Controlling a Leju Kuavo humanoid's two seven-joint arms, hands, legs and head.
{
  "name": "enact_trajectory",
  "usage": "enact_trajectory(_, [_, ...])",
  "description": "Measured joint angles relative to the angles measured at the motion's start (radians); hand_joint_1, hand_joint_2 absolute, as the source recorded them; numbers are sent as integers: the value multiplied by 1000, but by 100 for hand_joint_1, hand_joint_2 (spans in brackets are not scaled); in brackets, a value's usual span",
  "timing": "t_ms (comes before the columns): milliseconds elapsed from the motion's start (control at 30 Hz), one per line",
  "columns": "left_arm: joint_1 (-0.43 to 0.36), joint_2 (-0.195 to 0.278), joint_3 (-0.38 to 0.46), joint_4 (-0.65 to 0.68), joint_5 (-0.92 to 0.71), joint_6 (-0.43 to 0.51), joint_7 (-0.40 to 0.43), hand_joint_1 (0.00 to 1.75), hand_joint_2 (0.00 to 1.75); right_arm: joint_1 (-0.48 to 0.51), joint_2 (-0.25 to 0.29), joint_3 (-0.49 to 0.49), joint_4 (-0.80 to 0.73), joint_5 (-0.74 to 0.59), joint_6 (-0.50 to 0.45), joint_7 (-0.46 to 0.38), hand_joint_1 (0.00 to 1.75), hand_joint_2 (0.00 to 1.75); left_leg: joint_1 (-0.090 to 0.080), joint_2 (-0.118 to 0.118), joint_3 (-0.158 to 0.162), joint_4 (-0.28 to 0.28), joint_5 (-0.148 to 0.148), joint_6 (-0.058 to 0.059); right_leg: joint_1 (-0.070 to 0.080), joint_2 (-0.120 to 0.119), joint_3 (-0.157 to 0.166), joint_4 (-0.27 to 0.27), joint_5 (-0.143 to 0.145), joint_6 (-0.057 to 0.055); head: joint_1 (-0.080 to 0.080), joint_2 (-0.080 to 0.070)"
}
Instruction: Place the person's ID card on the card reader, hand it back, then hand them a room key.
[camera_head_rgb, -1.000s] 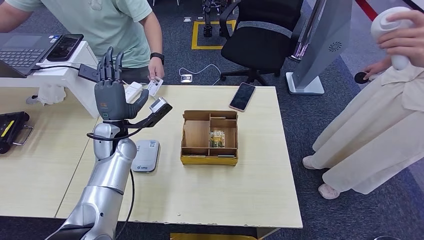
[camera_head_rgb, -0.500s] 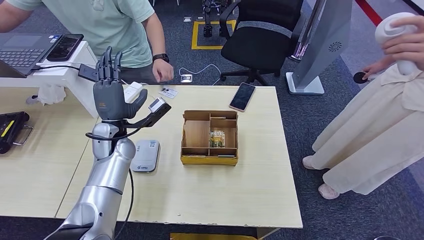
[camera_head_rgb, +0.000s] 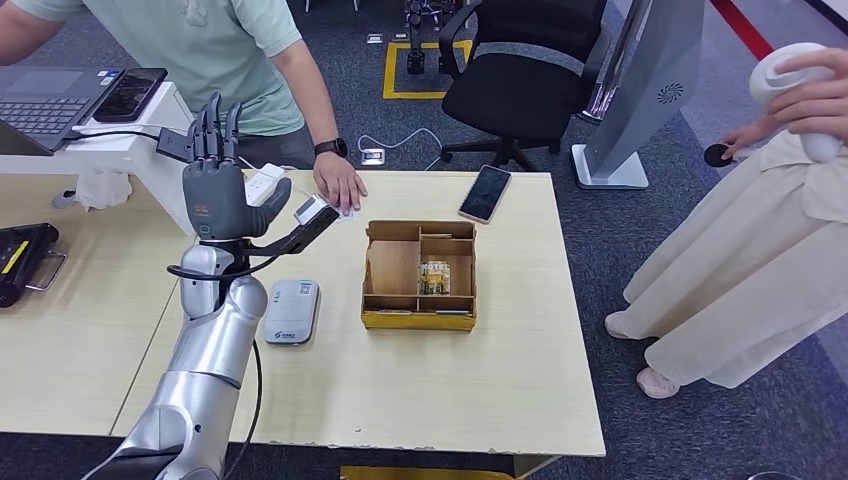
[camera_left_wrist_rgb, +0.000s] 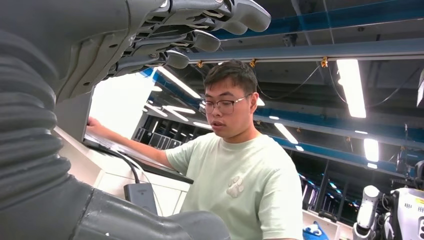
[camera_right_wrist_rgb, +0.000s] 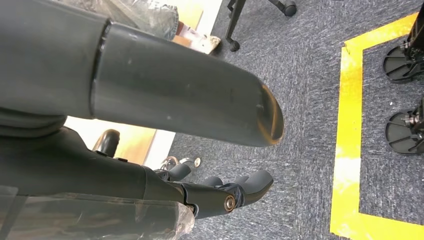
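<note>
While your left hand (camera_head_rgb: 222, 185) hangs raised, fingers spread and empty, the ID card (camera_head_rgb: 347, 211) lies on the surface (camera_head_rgb: 520, 370) under the person's hand (camera_head_rgb: 338, 187). Reach now and you risk striking their fingers or sliding the card.

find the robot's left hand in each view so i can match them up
Head view: the left hand is raised upright at the table's far left, fingers spread, holding nothing.
Left wrist view: the left hand runs along the picture's upper edge.
Right wrist view: not in it.
Shared landmark: the person in the pale green shirt.
</note>
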Motion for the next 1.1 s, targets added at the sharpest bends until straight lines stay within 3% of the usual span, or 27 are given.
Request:
enact_trajectory(733, [0,9,-12,0,-2,0,7,0,175,-3,0,0,0,0,1,0,0,0,0,0,0,0,0,0,0,0,0,0,0,0,0,0])
enact_trajectory(967, [-1,31,-53,11,4,0,36,0,175,-3,0,0,0,-1,2,0,0,0,0,0,0,0,0,0,0,0,0,0,0,0,0,0])
enact_trajectory(1100, [-17,66,-123,85,18,-2,61,0,175,-3,-2,0,0,-4,11,-2,0,0,0,0,0,0,0,0,0,0,0,0,0,0,0,0])
